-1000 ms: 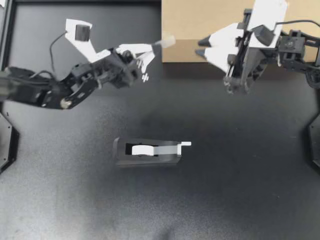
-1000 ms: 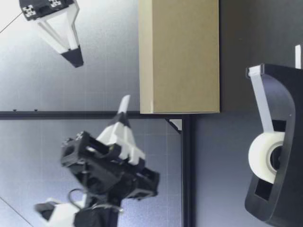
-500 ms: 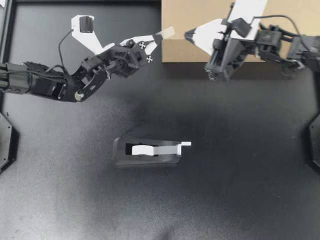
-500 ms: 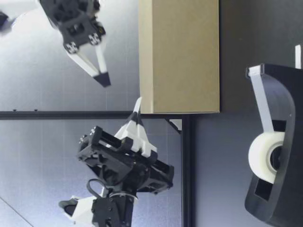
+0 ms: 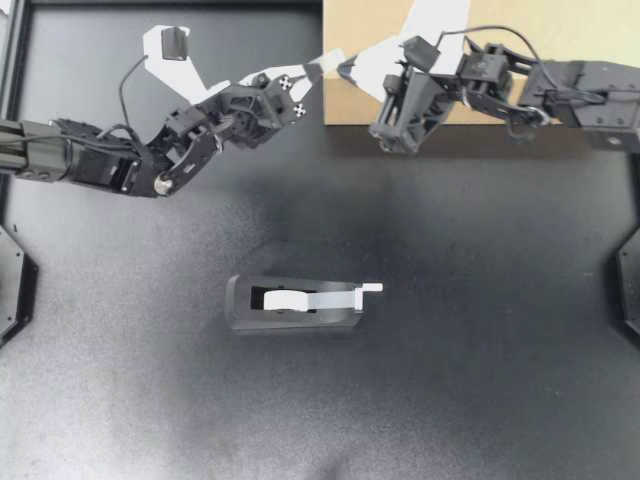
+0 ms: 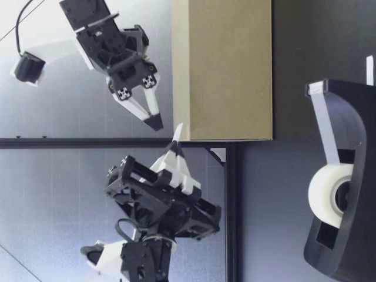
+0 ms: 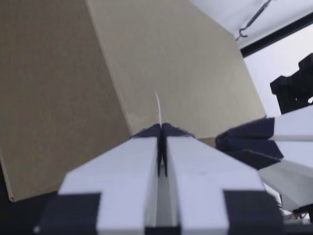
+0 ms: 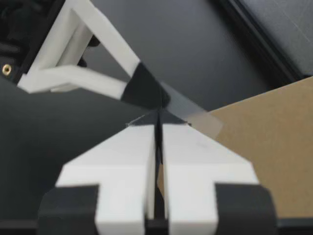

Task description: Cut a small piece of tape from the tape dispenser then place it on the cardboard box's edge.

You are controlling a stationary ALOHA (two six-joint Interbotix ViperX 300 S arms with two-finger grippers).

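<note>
My left gripper (image 5: 316, 72) is shut on a small piece of tape (image 5: 331, 57) and holds it at the near left corner of the cardboard box (image 5: 345, 105). My right gripper (image 5: 346, 68) is shut, its tips right against that tape; whether they pinch it I cannot tell. In the left wrist view the tape (image 7: 157, 105) sticks up edge-on from the fingertips, facing the box (image 7: 73, 73). In the right wrist view the tape (image 8: 195, 117) runs from my left gripper across my right gripper (image 8: 157, 117). The black tape dispenser (image 5: 295, 305) sits mid-table.
The dispenser's loose tape end (image 5: 370, 288) points right. In the low view the dispenser (image 6: 341, 176) stands close to the camera, with the box (image 6: 223, 70) upright behind it. A black frame rail runs along the table's far edge.
My right arm has swung left from over the box to my left gripper and its fingers have closed. My left gripper has stayed near the box corner with the tape.
</note>
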